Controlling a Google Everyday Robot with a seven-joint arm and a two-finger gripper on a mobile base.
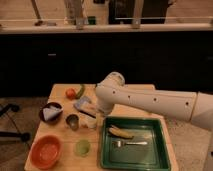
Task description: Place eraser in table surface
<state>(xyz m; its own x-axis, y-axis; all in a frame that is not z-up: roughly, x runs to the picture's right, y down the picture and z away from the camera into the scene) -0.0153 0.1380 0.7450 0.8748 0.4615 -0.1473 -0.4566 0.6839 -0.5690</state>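
My white arm reaches in from the right, bends above the table surface (pixel 60 134) and drops to the left of the green tray. The gripper (pixel 92 119) is above the tabletop, shut on the eraser (pixel 88 111), a small flat dark block with a pale edge. The eraser is held up above the wood, just in front of a blue-grey sponge-like block (pixel 82 103). The arm's wrist hides part of the eraser and the fingertips.
The green tray (pixel 159 150) at the front right holds a banana (pixel 121 132) and a fork (pixel 130 143). A metal cup (pixel 73 121), a dark bowl (pixel 51 112), an orange bowl (pixel 46 151), a small green cup (pixel 82 147) and a tomato (pixel 70 93) stand on the left half.
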